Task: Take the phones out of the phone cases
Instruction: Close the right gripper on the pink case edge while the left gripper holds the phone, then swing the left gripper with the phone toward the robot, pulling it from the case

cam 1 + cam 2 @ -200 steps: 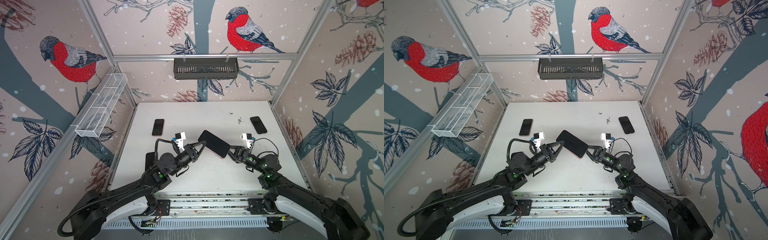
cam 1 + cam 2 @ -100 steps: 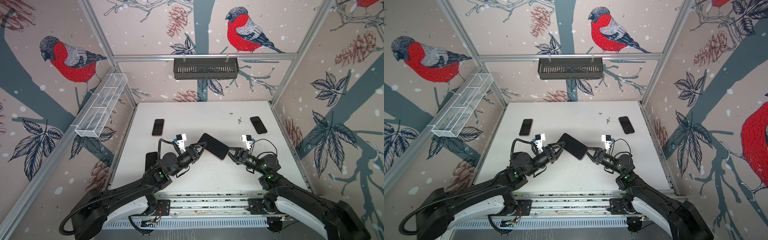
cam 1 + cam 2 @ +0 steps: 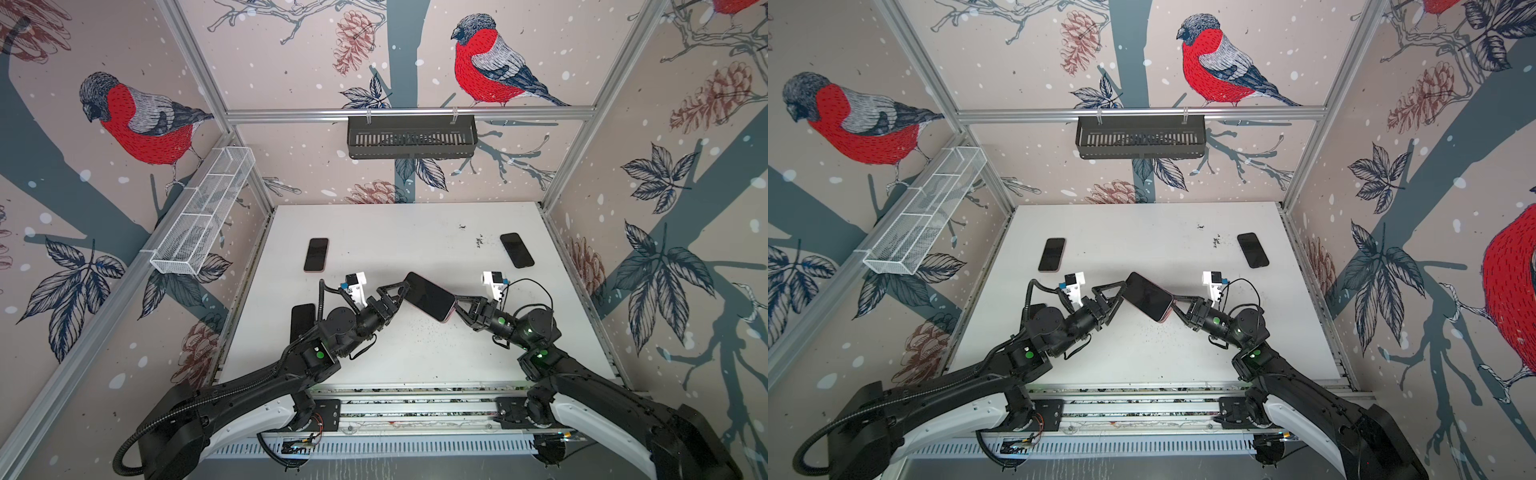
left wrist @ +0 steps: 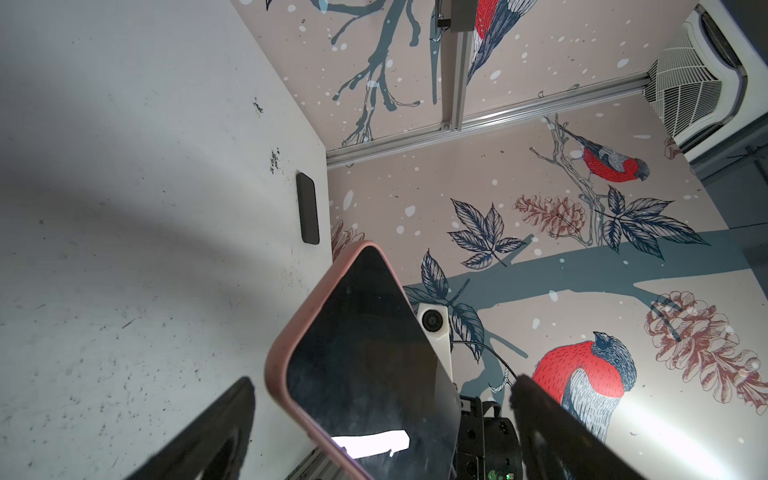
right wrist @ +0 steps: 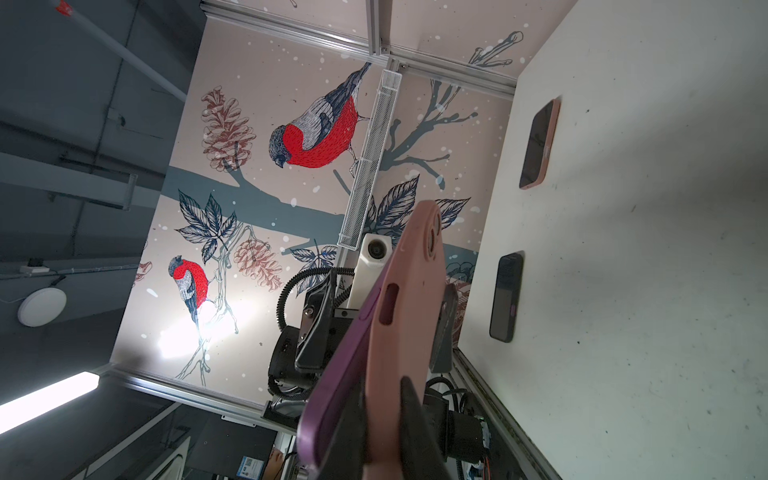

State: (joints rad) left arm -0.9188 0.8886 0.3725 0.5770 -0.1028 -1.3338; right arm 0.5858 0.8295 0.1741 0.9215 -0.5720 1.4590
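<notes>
A phone (image 3: 428, 296) with a dark screen, in a pink phone case (image 5: 399, 316), hangs above the table's middle between both grippers in both top views. My right gripper (image 5: 380, 386) is shut on the case's near end. One finger sits inside, between the case and the phone's purple edge (image 5: 336, 374), which stands apart from the case there. My left gripper (image 4: 382, 382) is open, its fingers (image 4: 224, 424) spread wide on either side of the phone's other end without touching it. The case's pink rim (image 4: 286, 357) still wraps that end.
A pink-cased phone (image 3: 316, 254) lies at the back left and a dark phone (image 3: 516, 249) at the back right. Another dark phone (image 3: 302, 322) lies by the table's left edge beside my left arm. A black basket (image 3: 411, 137) and a white wire basket (image 3: 203, 216) hang on the walls.
My left gripper has opened wide and let go of the phone's end. The right gripper keeps its hold and the phone has barely moved.
</notes>
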